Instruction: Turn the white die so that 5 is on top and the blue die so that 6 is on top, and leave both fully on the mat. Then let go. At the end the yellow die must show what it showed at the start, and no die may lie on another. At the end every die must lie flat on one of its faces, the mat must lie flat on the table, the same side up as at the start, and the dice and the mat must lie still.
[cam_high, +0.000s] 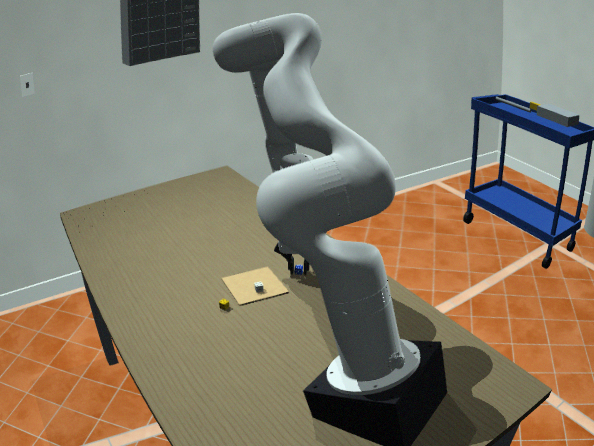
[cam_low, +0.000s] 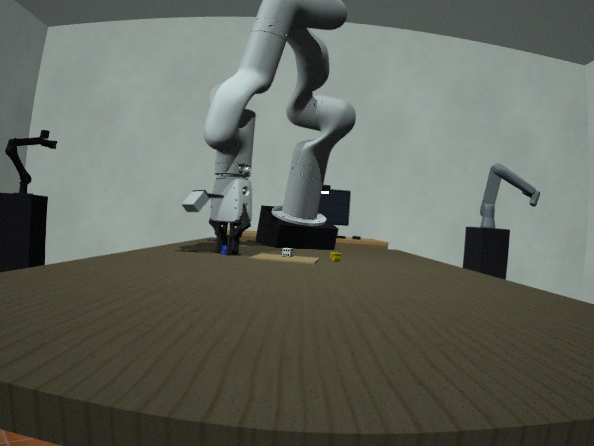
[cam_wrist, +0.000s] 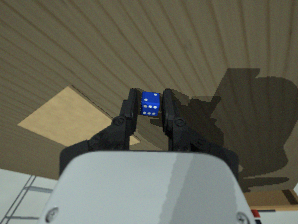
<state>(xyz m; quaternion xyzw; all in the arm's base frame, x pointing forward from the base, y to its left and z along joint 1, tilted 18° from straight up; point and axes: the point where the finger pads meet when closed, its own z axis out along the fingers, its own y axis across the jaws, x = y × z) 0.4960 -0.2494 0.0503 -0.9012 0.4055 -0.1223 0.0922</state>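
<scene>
Blue die (cam_high: 299, 269) (cam_low: 224, 249) (cam_wrist: 150, 104), white-pipped, between black fingers (cam_high: 291, 264) (cam_low: 218, 244).

White die (cam_high: 258, 286) (cam_low: 287, 252) on mat, blue (cam_high: 299, 269) (cam_low: 224, 249) (cam_wrist: 150, 104) & yellow (cam_high: 224, 304) (cam_low: 335, 256) off it.

blue die (cam_high: 298, 269) (cam_low: 224, 249) (cam_wrist: 150, 104) with white pips, white die (cam_high: 258, 286) (cam_low: 287, 252) with dark pips, yellow die (cam_high: 224, 304) (cam_low: 335, 256) with dark pips, plain tan mat (cam_high: 255, 280) (cam_low: 265, 258) (cam_wrist: 67, 117), brown wood-grained table top (cam_high: 190, 320) (cam_low: 295, 340) (cam_wrist: 200, 30)
</scene>
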